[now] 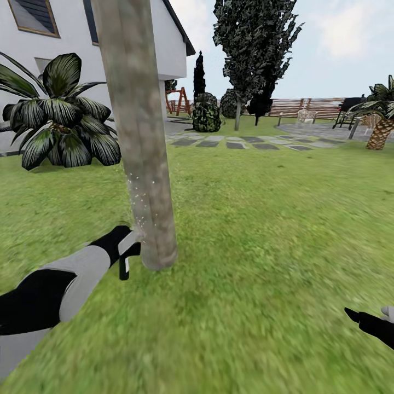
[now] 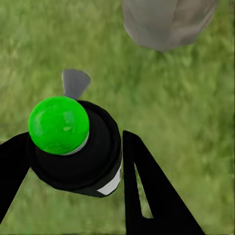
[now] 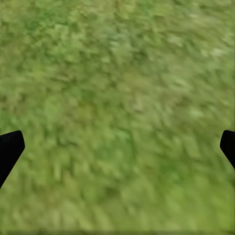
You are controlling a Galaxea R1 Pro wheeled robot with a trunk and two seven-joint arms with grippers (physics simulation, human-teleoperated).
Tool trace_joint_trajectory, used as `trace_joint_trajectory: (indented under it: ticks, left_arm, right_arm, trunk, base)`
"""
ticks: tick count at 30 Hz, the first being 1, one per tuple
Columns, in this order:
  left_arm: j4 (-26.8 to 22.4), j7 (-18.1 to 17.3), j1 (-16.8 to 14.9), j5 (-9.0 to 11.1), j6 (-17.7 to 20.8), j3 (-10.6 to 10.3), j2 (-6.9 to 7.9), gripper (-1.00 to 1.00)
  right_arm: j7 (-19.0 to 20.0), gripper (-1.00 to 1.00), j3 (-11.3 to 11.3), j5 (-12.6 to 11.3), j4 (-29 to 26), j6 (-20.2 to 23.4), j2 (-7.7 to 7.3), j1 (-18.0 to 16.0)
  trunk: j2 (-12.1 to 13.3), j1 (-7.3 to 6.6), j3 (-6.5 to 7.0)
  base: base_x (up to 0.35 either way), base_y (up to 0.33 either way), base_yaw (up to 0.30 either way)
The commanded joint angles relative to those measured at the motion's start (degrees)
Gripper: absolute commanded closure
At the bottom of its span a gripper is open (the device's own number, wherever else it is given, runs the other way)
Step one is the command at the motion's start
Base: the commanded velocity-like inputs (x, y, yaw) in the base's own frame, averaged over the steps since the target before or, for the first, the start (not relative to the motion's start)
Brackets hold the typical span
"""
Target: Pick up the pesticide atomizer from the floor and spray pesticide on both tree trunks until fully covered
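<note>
- Left pincer (image 1: 127, 249): clenched around the pesticide atomizer (image 1: 127, 257), held low beside the tree trunk (image 1: 139, 131), nozzle just at the bark.
- Pesticide (image 1: 143, 200): whitish speckles on the trunk's lower left side, above the nozzle.
- Left wrist view: atomizer (image 2: 76, 147), green-capped, between the fingers (image 2: 152, 191); trunk base (image 2: 166, 22) near.
- Right pincer (image 3: 117, 147): released, fingertips spread over lawn (image 3: 117, 88).

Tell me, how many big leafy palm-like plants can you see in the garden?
2. One dark broad-leaved plant stands by the house wall, left of the tree trunk. One palm stands at the far right, cut by the picture's edge. Others may hide behind the trunk.
</note>
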Motion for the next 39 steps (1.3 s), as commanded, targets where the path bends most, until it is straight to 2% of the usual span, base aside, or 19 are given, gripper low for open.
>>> trace_joint_trajectory:
  ticks: [1,3,5,9,15,20,33,39]
  left_arm:
    - [0.0,-2.8,1.2,-0.6,-1.1,-0.6,-0.02,1.00]
    - [0.0,-4.7,2.5,-0.7,-4.1,-0.6,-0.03,1.00]
    - [0.0,-5.7,4.4,-0.7,-9.2,-0.6,-0.03,1.00]
    - [0.0,-5.8,5.4,-0.5,-11.4,-0.7,-0.22,1.00]
    - [0.0,-5.7,8.4,-0.5,-15.5,-0.7,-0.30,1.00]
    - [0.0,-5.7,9.1,-0.5,-15.9,-0.7,-1.67,1.00]
    - [0.0,-5.7,9.1,-0.5,-15.9,-0.5,-1.71,1.00]
    - [-0.1,-5.6,9.1,-0.5,-17.9,-0.5,-1.71,1.00]
  right_arm:
    - [0.0,-1.00,0.0,0.0,0.0,0.0,0.00,0.0]
    - [0.0,-1.00,0.0,0.0,0.0,0.0,0.00,0.0]
    - [0.0,-1.00,0.0,0.0,0.0,0.0,0.00,0.0]
    - [-0.1,-1.00,0.1,0.0,0.0,0.0,0.00,0.0]
    - [-0.3,-1.00,0.1,0.0,0.1,0.0,0.00,0.0]
    - [-0.1,-1.00,0.1,0.0,-0.1,0.0,0.00,0.0]
    - [-0.1,-1.00,0.1,-0.1,-0.2,0.0,0.00,0.0]
    - [-0.1,-1.00,0.1,0.0,-0.2,0.0,0.00,0.0]
  trunk:
    - [0.0,-0.01,0.01]
    - [0.0,-0.01,0.01]
    - [0.0,-0.01,0.01]
    - [0.0,-0.01,0.01]
    - [0.0,-0.01,0.01]
    - [0.0,-0.01,0.01]
    - [0.0,-0.01,-0.35]
    - [0.0,-0.01,-0.54]
  base:
    - [0.000,0.000,0.044]
    - [0.000,0.000,0.132]
    - [0.000,0.000,0.238]
    - [0.000,-0.034,0.204]
    - [0.010,-0.273,0.022]
    - [0.010,-0.315,0.001]
    - [0.077,-0.325,0.200]
    - [0.089,-0.325,0.203]
